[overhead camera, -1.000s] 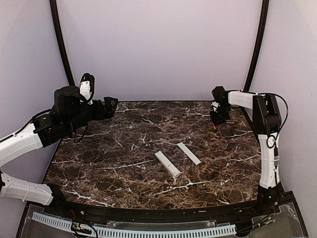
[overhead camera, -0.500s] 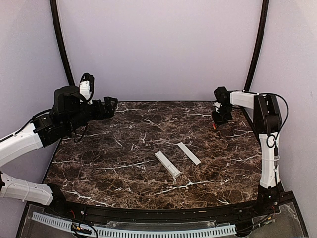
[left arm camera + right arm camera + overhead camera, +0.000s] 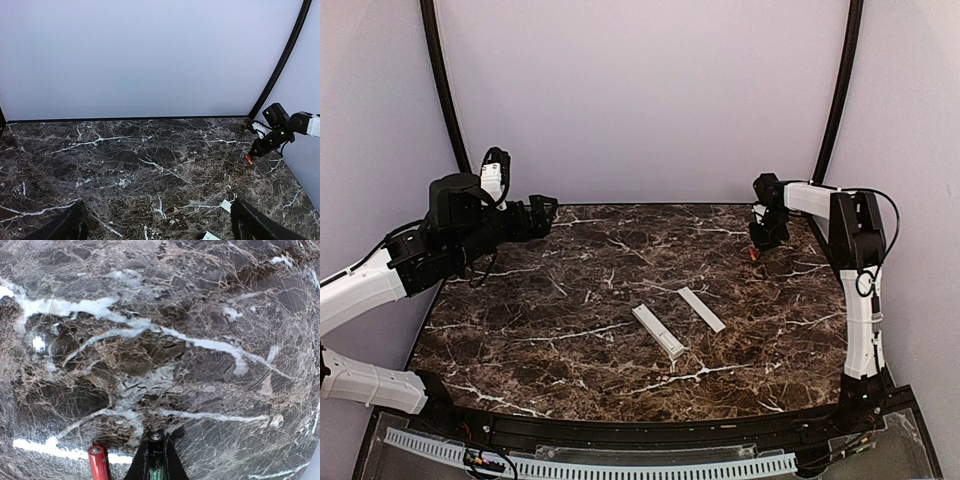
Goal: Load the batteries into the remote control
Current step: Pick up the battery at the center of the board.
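Observation:
The remote control is a slim white bar lying mid-table, its recess up. My right gripper is at the back right, low over the table. In the right wrist view it is shut on a dark battery with green print, metal tip pointing forward. A red battery lies on the table just left of the fingers; it also shows in the top view and in the left wrist view. My left gripper hangs open and empty at the back left, well above the table.
The flat white cover strip lies just right of the remote; its tip shows in the left wrist view. The back wall stands close behind both grippers. A dark frame post rises at the back right beside the right arm.
My right gripper has shifted slightly to the right at the back right. The left arm, remote and cover strip have not moved.

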